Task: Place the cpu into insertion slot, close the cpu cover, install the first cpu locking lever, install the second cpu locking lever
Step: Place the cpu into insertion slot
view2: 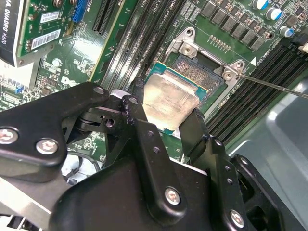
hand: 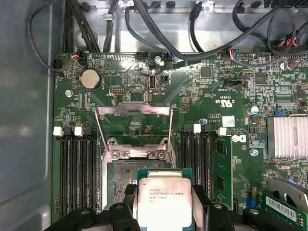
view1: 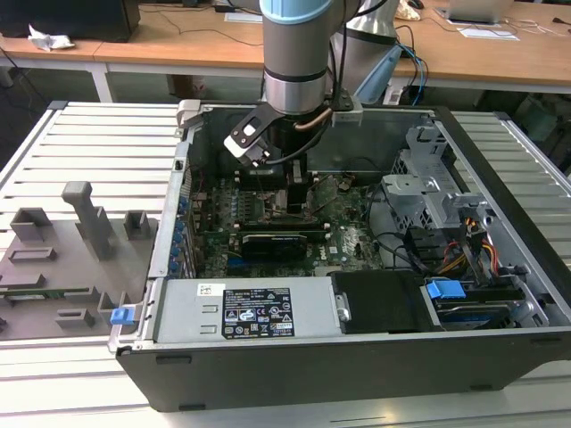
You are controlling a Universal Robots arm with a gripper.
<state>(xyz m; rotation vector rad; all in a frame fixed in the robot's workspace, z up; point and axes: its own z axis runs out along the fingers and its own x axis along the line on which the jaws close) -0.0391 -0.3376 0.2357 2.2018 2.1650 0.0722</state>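
- While my gripper [view2: 166,105] is clamped on the cpu [view2: 169,95] by two opposite edges, the chip hangs level with its metal top up, ready to go down flat.
- It partly overlaps the insertion slot [hand: 126,171]; I judge it not yet seated.
- The cpu cover [hand: 134,110] is swung open off the socket, so the opening is free.
- Memory slots [hand: 72,168] flank the socket closely, leaving my fingers little side room.
- I work in the upper middle of the exterior view, and the computer case [view1: 178,205] walls are well apart from me.
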